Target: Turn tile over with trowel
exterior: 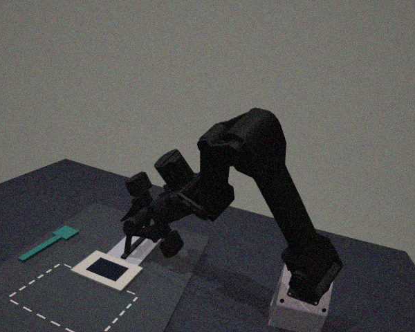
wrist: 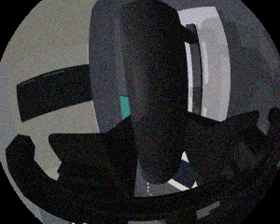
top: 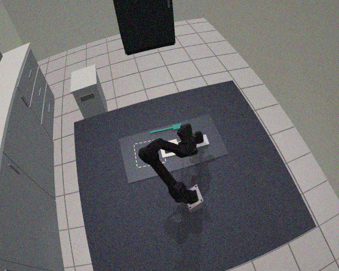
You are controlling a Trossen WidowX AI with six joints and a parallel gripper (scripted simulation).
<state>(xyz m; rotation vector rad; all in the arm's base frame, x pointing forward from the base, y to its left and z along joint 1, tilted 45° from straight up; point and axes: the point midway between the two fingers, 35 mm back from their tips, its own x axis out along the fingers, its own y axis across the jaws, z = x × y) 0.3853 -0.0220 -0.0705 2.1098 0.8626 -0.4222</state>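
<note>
The white square tile with a dark square mark (exterior: 106,270) lies flat with the mark facing up, low and left of centre in the exterior view. It sits at the far corner of the white dashed outline (exterior: 21,288), covering part of that line, with most of it outside. From the top view the tile (top: 166,152) is largely hidden under the black arm, and only pale slivers show.

Just beyond the tile lies the trowel's pale flat blade (exterior: 116,249), resting on the grey rectangular mat (exterior: 93,221). A thin dark handle rises from it into the black gripper (exterior: 136,236). The jaws are clenched on that handle. The wrist view shows mostly a broad dark oblong (wrist: 155,88) filling the centre. Whether the blade touches the tile's edge is hard to make out in the grainy dimness. From above, the blade (top: 205,140) peeks out at the right of the wrist.

A teal flat tool with a long handle (exterior: 46,243) lies on the mat at left, well apart from the tile.

The arm stands on a pale metal pedestal (exterior: 283,314) on the dark tabletop (exterior: 361,279). The top view adds a tall black cabinet (top: 146,23), cut off at the upper edge, a small white cabinet (top: 83,77), a grey counter with drawers (top: 17,131) and a pale tiled floor (top: 192,64).
</note>
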